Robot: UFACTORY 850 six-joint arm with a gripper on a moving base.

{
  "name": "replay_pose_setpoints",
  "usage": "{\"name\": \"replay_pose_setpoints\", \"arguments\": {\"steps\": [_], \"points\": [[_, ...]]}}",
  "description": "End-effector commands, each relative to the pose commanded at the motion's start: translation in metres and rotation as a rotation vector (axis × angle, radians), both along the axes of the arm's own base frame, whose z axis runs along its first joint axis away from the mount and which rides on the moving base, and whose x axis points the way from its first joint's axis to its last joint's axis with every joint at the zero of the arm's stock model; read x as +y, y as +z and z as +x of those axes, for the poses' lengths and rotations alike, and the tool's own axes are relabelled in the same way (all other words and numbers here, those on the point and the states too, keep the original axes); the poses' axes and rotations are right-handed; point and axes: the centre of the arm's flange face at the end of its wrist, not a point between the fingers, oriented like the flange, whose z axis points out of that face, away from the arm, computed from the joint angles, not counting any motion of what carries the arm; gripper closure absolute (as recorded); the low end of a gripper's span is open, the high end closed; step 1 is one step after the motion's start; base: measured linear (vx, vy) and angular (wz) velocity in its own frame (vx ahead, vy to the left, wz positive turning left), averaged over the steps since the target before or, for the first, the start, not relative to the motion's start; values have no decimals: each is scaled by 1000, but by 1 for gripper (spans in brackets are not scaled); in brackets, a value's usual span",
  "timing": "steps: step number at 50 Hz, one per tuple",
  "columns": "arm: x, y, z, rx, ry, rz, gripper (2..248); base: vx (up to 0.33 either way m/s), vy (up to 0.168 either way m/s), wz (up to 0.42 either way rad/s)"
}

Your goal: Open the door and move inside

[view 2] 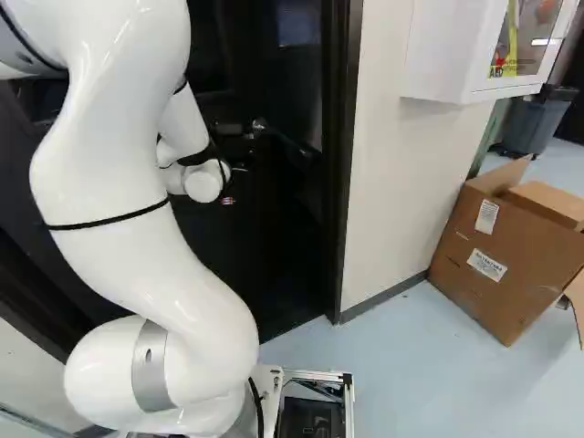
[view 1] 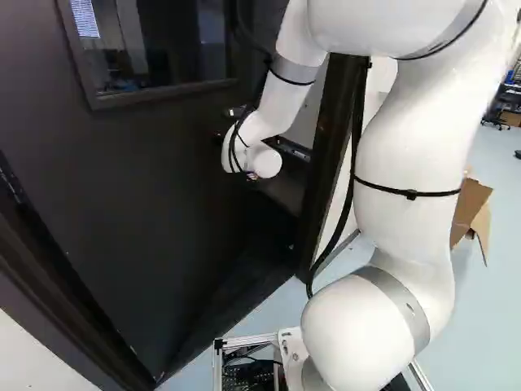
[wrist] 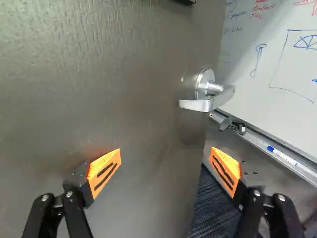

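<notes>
Hand (wrist: 165, 157) stands wide; the ajar door (wrist: 119, 84) ahead, contact unclear, calls for steady pushing clear of the lever (wrist: 199, 104).

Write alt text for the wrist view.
A door stands partly open, its silver lever handle ahead of the open, orange-padded gripper, which holds nothing; past the door's edge, a whiteboard with drawings has a marker on its tray.

Markings: right base view, wall cabinet (view 2: 438, 59) bears short dark lettering (view 2: 498, 71) on its clear front. Cardboard box (view 2: 497, 292) carries two white labels (view 2: 487, 265), print too small to read. Wrist view, whiteboard (wrist: 272, 64) has red handwriting (wrist: 262, 7) and blue handwriting (wrist: 233, 30), words illegible.
</notes>
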Motion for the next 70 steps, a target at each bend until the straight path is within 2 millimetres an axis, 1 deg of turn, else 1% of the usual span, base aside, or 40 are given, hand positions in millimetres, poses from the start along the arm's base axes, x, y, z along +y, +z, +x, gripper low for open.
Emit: {"name": "replay_pose_setpoints", "arguments": {"steps": [18, 70], "points": [[29, -2, 15, -9, 44, 3, 3, 0, 0, 0], [114, -8, 38, -35, 165, 14, 3, 0, 0, 0]]}}
